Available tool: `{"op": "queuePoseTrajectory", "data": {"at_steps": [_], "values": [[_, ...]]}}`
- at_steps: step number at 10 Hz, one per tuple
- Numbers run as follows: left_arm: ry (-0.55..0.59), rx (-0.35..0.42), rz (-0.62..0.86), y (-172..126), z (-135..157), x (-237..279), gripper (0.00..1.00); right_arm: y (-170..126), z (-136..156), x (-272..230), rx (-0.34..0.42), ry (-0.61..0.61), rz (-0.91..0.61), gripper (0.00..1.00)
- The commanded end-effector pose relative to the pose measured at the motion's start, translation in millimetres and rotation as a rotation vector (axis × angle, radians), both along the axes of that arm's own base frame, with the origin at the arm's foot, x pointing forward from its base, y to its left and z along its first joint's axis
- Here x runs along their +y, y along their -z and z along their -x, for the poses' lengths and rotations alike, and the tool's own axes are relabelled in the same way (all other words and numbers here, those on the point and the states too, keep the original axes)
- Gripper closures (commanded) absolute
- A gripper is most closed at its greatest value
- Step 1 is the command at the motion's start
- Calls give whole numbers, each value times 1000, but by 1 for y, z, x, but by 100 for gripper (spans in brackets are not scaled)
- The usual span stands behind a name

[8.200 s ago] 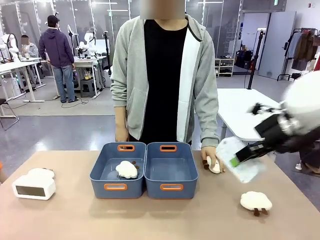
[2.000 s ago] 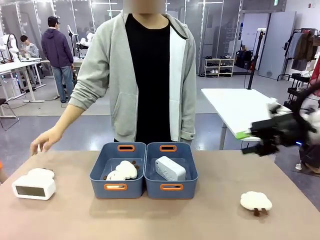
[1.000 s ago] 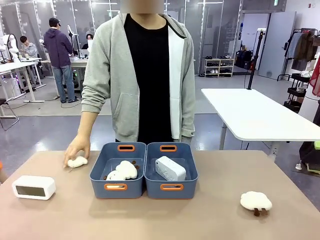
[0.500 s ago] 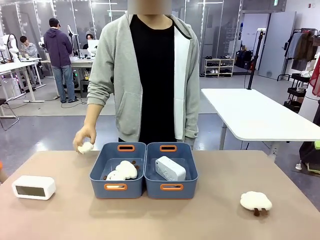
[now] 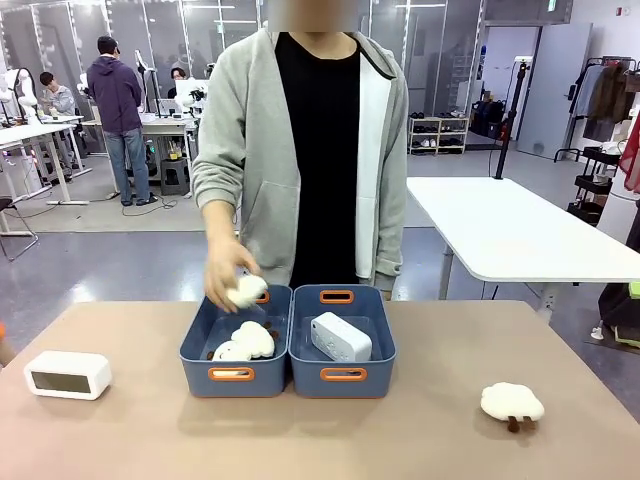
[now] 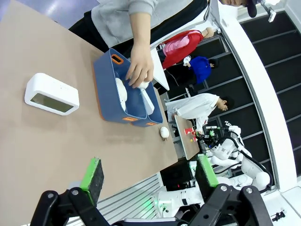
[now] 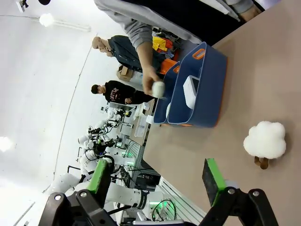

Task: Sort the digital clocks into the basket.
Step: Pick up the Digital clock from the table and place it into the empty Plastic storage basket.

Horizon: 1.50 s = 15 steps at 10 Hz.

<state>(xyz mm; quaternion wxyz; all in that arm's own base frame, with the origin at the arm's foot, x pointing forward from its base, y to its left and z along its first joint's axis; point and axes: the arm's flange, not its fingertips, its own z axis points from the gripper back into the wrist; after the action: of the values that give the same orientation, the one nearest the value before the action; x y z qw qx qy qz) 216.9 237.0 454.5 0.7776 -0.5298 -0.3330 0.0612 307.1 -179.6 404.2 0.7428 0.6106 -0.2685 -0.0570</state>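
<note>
One digital clock (image 5: 340, 337) lies in the right-hand blue basket (image 5: 343, 375). A second digital clock (image 5: 68, 374) stands on the table at the near left, its dark face toward me. In the left wrist view that clock (image 6: 51, 94) sits well ahead of my open left gripper (image 6: 150, 173), which holds nothing. Ahead of my right gripper (image 7: 156, 178), also open with nothing in it, I see the basket (image 7: 202, 101) and the clock (image 7: 190, 91) inside it.
The person's hand (image 5: 225, 280) holds a sheep plush (image 5: 246, 291) over the left bin (image 5: 232, 375), which holds more plush sheep (image 5: 250, 341). Another sheep plush (image 5: 512, 403) stands on the table at the near right.
The person picked the sheep plush off the table's left side and carried it right, to above the left bin. The right arm has left the front view.
</note>
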Motion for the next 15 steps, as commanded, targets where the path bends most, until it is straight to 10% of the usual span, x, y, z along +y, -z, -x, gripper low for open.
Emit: {"op": "queuePoseTrajectory", "data": {"at_steps": [1,6,10,14,15], "values": [[93,-23,-110,-19,-23,-19,0,-3,2,1,-3,-8,5,0],[770,-134,-1298,-47,-136,-161,0,-3,2,1,-3,-8,5,0],[1066,-238,-1792,-28,-160,-217,0,-3,2,1,-3,-8,5,0],[986,-398,-1806,-25,-166,-224,0,-3,2,1,-3,-8,5,0],[1130,-135,-1678,-24,-174,-237,0,-3,2,1,-3,-8,5,0]]}}
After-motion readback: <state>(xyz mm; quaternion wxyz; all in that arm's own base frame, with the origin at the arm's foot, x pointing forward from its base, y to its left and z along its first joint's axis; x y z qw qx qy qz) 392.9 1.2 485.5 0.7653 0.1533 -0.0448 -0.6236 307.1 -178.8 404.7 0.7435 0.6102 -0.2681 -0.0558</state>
